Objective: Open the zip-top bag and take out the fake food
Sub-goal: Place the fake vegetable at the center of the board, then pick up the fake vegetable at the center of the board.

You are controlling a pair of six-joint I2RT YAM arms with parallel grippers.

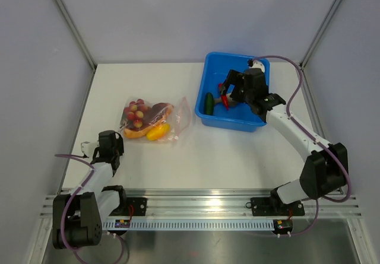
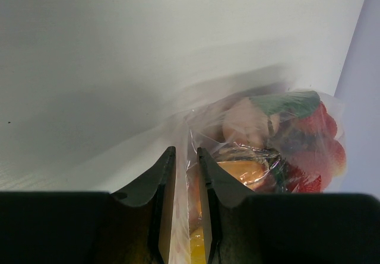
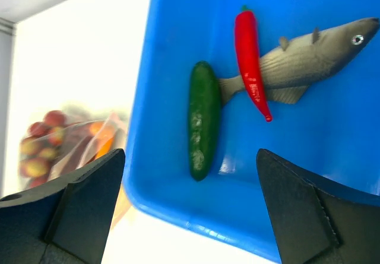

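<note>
The zip-top bag lies on the table left of centre, with red grapes and orange-yellow pieces of fake food inside. My left gripper sits at the bag's near-left edge. In the left wrist view its jaws stand narrow, parted around the clear film of the bag. My right gripper hangs open over the blue tub, nothing between its fingers. In the tub lie a green cucumber, a red pepper and a grey fish.
The blue tub stands at the back right of the white table. Grey walls with metal posts close in the left, back and right sides. A metal rail runs along the near edge between the arm bases.
</note>
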